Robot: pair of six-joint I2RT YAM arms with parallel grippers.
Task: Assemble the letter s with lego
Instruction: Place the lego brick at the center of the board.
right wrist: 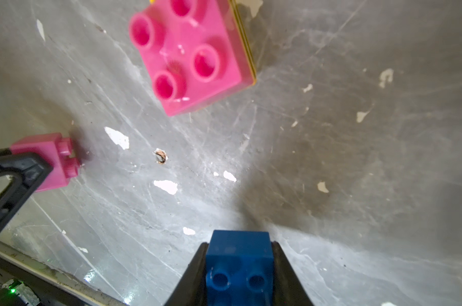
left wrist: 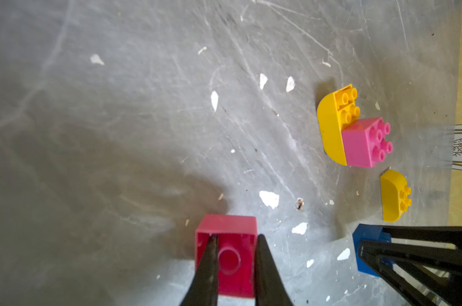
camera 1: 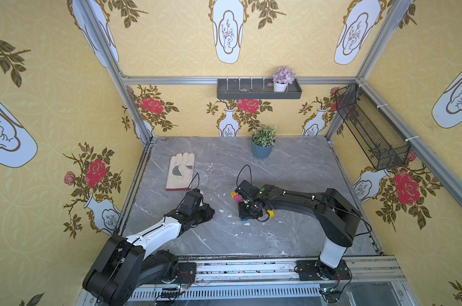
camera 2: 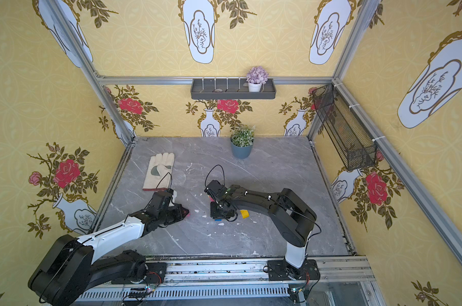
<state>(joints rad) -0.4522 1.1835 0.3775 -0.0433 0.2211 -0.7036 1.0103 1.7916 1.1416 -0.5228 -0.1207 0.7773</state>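
My left gripper is shut on a pink square brick whose hollow underside faces the camera. One finger sits inside the hollow and the other against an outer wall. That brick also shows in the right wrist view. My right gripper is shut on the blue brick, low over the table. Beyond it lies a yellow brick with a second pink brick joined to it. A loose yellow brick rests close to the right gripper. The left gripper is a short way left of the right one.
A pale work glove lies at the back left of the grey marble table. A potted plant stands at the back centre. A wall shelf and a mesh basket hang above the table.
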